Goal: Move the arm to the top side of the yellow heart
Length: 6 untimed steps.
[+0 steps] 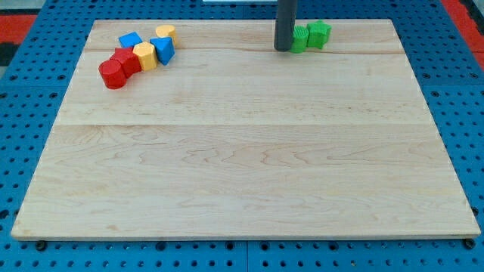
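Note:
My tip [283,49] rests on the wooden board near the view's top, right of centre, touching the left side of a green block [300,39]. A second green block [320,34] sits just right of that one. The yellow blocks are far to the view's left: one yellow block [165,32] at the top of a cluster and another yellow block [145,56] lower in it. I cannot tell which of the two is the heart. My tip is well to the right of both.
The cluster at the view's top left also holds a blue block [130,40], another blue block [163,50], a red block [127,60] and a red cylinder [112,74]. The wooden board [242,166] lies on a blue pegboard [23,151].

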Tool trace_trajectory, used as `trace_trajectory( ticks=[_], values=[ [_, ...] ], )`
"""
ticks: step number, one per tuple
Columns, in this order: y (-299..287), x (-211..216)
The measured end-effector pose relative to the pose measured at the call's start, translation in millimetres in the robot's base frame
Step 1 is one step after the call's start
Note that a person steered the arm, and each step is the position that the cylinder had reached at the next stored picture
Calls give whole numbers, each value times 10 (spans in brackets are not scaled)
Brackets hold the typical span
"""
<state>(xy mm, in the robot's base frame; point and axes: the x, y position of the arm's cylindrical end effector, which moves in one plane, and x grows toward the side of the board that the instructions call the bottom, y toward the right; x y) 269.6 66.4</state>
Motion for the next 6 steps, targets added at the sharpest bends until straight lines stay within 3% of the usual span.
trace_trajectory(
  ticks=[1,3,6],
  values=[
    [-463,-68],
    [-1362,-704],
    [-2518,-747]
  ],
)
